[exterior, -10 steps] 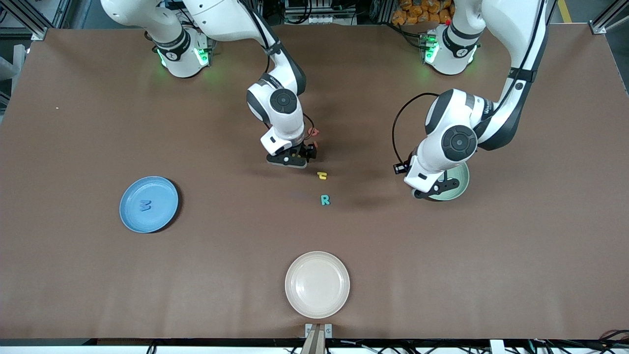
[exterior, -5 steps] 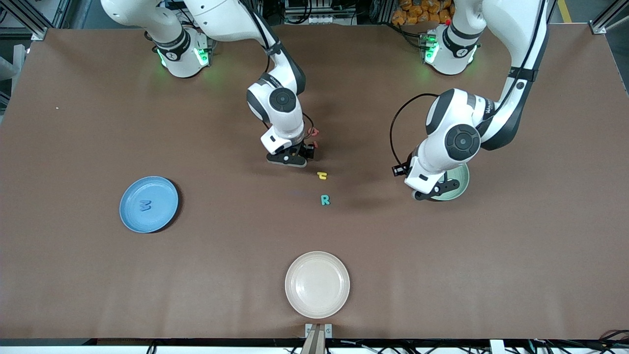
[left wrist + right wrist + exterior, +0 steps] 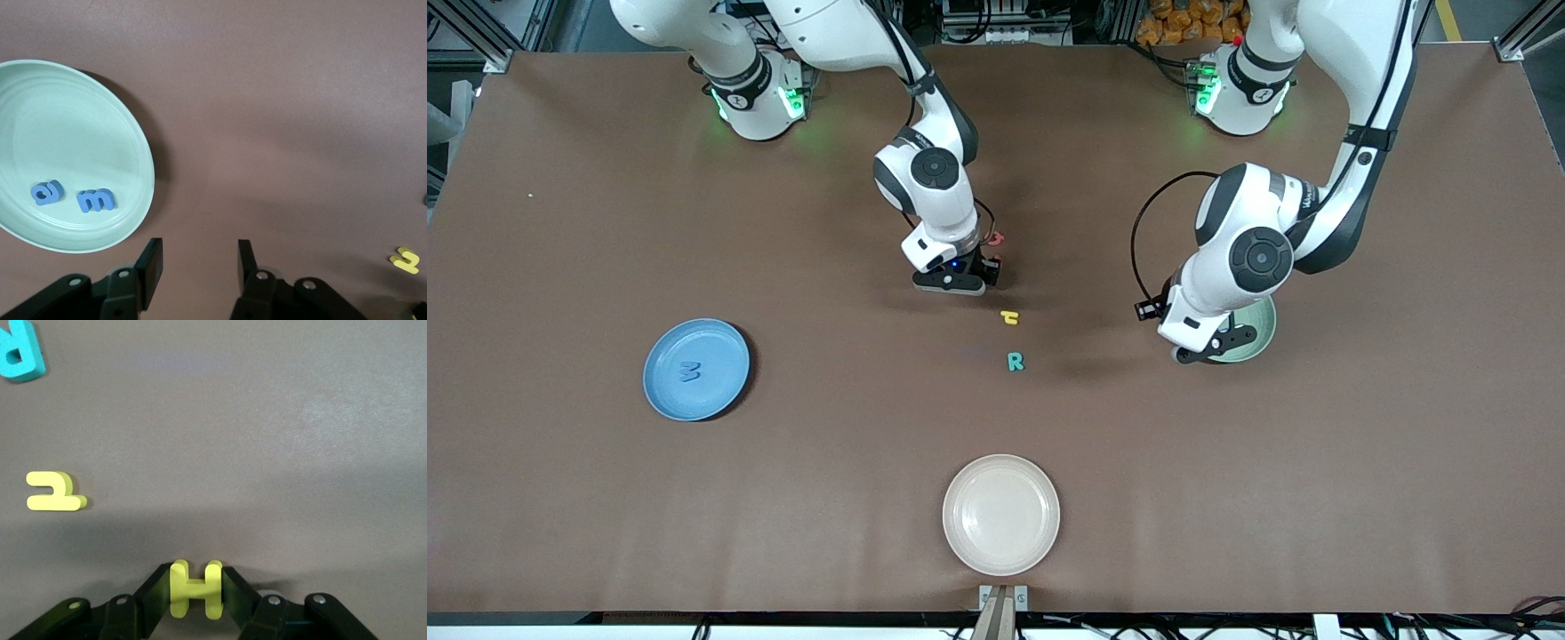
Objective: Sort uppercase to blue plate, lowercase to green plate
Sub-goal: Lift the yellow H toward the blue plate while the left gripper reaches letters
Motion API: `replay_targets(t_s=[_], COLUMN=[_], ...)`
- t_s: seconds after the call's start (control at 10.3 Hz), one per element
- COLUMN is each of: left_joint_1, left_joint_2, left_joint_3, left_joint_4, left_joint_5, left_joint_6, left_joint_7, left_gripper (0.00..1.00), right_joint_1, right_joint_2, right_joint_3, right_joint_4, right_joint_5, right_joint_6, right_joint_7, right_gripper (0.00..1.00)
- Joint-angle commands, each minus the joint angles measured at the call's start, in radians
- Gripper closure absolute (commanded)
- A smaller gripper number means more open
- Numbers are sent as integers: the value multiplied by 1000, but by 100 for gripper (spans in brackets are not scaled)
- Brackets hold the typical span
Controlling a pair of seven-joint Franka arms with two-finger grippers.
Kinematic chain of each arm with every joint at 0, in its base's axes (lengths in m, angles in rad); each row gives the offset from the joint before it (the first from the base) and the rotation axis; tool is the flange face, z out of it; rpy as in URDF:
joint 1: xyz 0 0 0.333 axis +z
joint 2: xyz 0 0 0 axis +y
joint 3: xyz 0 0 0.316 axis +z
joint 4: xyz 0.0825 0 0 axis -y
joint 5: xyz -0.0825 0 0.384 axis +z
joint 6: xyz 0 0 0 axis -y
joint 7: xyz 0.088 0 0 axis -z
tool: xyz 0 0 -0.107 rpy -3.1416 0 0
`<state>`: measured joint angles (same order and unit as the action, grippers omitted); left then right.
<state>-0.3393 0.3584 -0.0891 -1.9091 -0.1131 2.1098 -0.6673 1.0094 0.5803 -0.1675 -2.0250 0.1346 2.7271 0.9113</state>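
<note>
With right gripper pinching the yellow foam capital H mid-table, next comes carriage to the sky-blue round plate; left gripper waits, fingers spread, beside the mint-green plate.

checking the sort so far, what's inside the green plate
Two blue lowercase letters lie in the green plate: an m and a rounded letter. The front view hides them under the left arm's wrist.
</note>
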Motion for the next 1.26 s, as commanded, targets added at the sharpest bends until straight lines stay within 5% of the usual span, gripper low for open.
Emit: replay_targets(t_s=[0.0,0.39,0.87,1.17], left_joint_1=[0,-12,-131,-181], left_joint_2=[7,26,171,209], left_joint_3=[-3,-3,2,-3], left_joint_4=[13,76,192,220], left_joint_5=[-22,-26,-16,-17], left_joint_6=[6,10,77,90], left_joint_7=[-14,-51,-187,-267], left_gripper=[47,47,47,47], right_joint_1=[0,-67,-253,-365], right_joint_2=[-19,-72,-128,-125], right_joint_3=[0,-7,-18,-136], right_joint_4=[-24,-5,34,100], right_joint_5=[16,13,3,3], right_joint_6=[2,-68,-216,-311], right_joint_7=[1,-67,-297,-585], right_gripper=[100,100,100,100])
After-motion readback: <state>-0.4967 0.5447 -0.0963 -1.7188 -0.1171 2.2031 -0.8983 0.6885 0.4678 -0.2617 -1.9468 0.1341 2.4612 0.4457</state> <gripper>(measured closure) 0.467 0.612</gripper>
